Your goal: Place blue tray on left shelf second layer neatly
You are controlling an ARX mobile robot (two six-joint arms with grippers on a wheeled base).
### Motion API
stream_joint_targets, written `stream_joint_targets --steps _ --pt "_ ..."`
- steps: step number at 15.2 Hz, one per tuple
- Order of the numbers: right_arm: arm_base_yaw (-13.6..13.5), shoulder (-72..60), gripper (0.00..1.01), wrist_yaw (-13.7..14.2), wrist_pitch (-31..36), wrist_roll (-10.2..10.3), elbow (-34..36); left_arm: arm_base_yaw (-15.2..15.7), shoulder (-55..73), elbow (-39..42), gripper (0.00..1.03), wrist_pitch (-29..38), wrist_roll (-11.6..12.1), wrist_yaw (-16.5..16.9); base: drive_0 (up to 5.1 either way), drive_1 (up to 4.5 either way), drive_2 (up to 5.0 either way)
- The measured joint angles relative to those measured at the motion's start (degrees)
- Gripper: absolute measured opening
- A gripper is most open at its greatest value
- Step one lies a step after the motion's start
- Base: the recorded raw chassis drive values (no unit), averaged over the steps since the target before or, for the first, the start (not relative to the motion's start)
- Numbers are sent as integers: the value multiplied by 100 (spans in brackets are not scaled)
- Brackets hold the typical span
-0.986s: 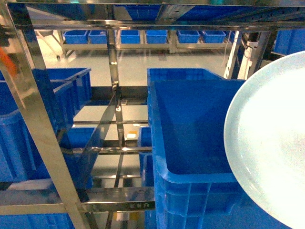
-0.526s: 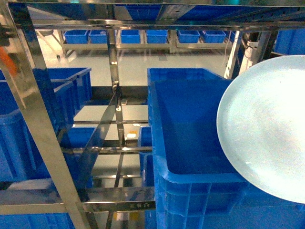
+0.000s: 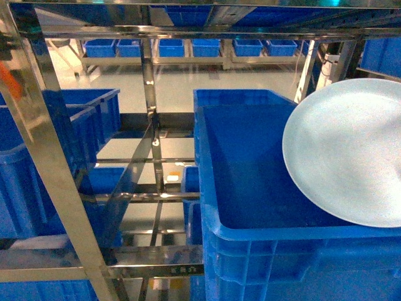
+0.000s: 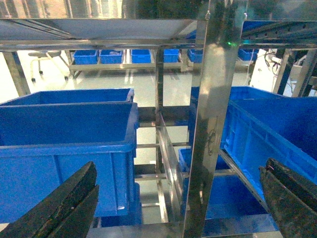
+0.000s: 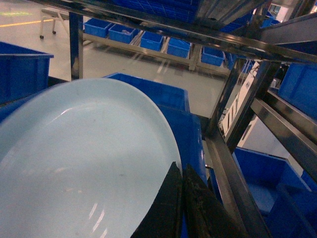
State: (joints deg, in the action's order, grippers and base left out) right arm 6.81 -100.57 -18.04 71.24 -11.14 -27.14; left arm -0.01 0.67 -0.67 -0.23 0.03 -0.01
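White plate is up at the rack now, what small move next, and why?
Probably lower it gently into the blue crate. The white plate, pinched at its rim by the right gripper, hangs tilted over the crate's open top, not resting on anything.

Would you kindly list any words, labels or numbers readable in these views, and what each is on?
None can be read.
Steel crossbar at the bottom of the head view: small stamped marking, too blurred to read.
Steel post in the left wrist view: faint engraved marks, illegible.
White plate and blue crate: no visible text.
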Motion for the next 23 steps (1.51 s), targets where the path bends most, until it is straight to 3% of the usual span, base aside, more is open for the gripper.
stream_joint_targets --steps 10,16,17,19,20,22,23 --pt "-74 -2048 2 -2 -162 -494 -1676 0 0 0 98 -2 0 0 0 0 0" --pt "-85 -2319 2 -76 -306 -529 -1941 0 0 0 98 0 0 0 0 0 0" --pt "-87 -2319 5 -76 -286 -531 -1941 0 0 0 98 -2 0 0 0 0 0" --pt "-87 -2319 30 -74 -278 -531 -1941 0 0 0 98 -2 0 0 0 0 0" --pt "-85 -2319 30 -74 -280 -527 -1941 0 0 0 98 0 0 0 0 0 0" --pt "-87 -2319 5 -72 -280 -527 -1941 0 0 0 98 0 0 0 0 0 0" --pt "-87 -2319 10 -70 -278 -542 -1941 0 0 0 98 0 0 -2 0 0 0"
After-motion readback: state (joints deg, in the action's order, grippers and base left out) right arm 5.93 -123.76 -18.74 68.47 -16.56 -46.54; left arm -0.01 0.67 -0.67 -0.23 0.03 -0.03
